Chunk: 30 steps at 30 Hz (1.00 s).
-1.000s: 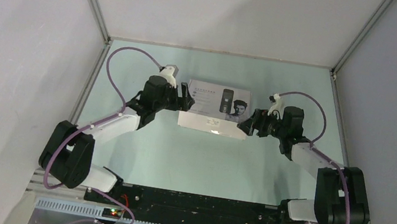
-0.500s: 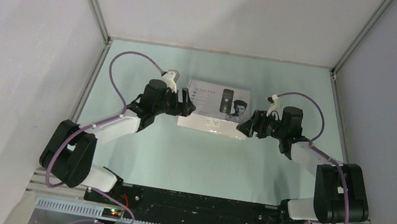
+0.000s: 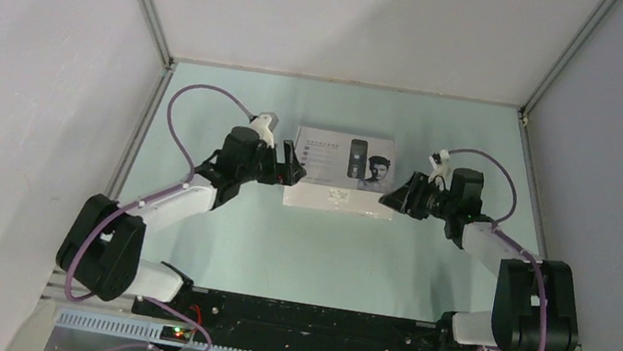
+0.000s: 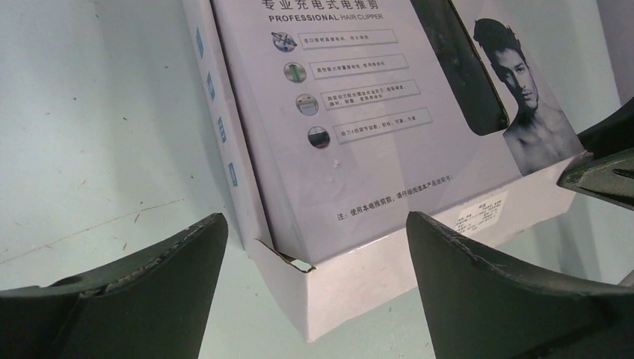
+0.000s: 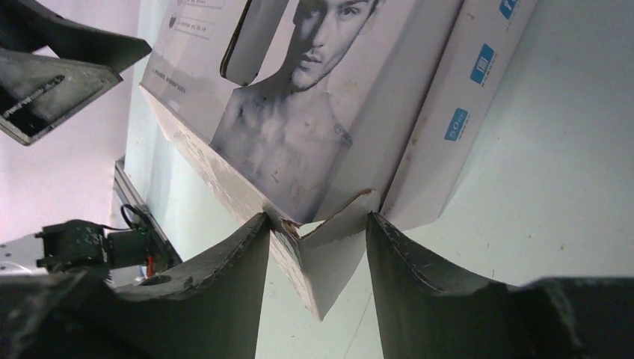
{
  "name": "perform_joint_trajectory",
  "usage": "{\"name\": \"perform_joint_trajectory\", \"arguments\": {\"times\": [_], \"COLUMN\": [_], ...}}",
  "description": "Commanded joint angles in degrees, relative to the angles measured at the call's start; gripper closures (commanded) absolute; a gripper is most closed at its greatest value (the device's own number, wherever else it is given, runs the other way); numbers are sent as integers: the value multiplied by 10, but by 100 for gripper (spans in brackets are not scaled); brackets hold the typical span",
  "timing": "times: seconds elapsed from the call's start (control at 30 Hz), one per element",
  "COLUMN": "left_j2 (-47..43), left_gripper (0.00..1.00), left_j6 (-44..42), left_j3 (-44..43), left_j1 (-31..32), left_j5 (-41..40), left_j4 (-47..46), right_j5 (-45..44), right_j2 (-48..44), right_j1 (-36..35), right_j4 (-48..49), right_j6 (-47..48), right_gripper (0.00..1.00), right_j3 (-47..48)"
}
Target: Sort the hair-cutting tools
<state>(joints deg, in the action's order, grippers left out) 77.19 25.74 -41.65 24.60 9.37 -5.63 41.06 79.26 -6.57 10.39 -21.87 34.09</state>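
The hair-cutting tools are out of view; only their white cardboard box [image 3: 341,172] shows, lying flat on the table with a printed clipper and a man's face on top. My left gripper [image 3: 291,165] stands open at the box's left end. In the left wrist view its fingers straddle the near left corner of the box [image 4: 359,149] with wide gaps, gripper [image 4: 315,221]. My right gripper [image 3: 390,197] is at the right end. In the right wrist view the gripper [image 5: 318,218] is closing on the box's [image 5: 299,134] torn near corner, both tips touching cardboard.
The pale green table [image 3: 316,241] is enclosed by grey walls on the left, right and back. The arm bases sit on a black rail [image 3: 305,319] at the near edge. A loose corner flap [image 5: 336,224] sticks out of the box between my right fingers.
My right gripper has narrowed onto the box's near right corner. My left gripper has opened wider at the left end. The box has shifted slightly to the right.
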Motion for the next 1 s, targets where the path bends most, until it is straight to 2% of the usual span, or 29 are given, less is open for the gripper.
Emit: {"name": "perform_joint_trajectory", "arguments": {"times": [0.0, 0.27, 0.43, 0.7, 0.97], "left_j2": [-23, -35, -34, -13, -1], "left_gripper": [4, 5, 8, 23, 39], "left_j6": [22, 57, 83, 98, 119], "left_j3": [7, 13, 10, -11, -49], "left_j1": [-3, -2, -2, 5, 19], "left_j5": [-2, 2, 19, 32, 37], "left_j4": [11, 50, 72, 108, 189], "right_j5": [1, 8, -12, -24, -28], "right_j2": [-13, -13, -33, -44, -55], "right_j1": [10, 10, 10, 6, -3], "right_j4": [-23, -69, -99, -138, -154], "right_j6": [-55, -125, -130, -128, -133], "right_gripper": [49, 52, 53, 53, 53], "right_j3": [20, 28, 33, 40, 40]}}
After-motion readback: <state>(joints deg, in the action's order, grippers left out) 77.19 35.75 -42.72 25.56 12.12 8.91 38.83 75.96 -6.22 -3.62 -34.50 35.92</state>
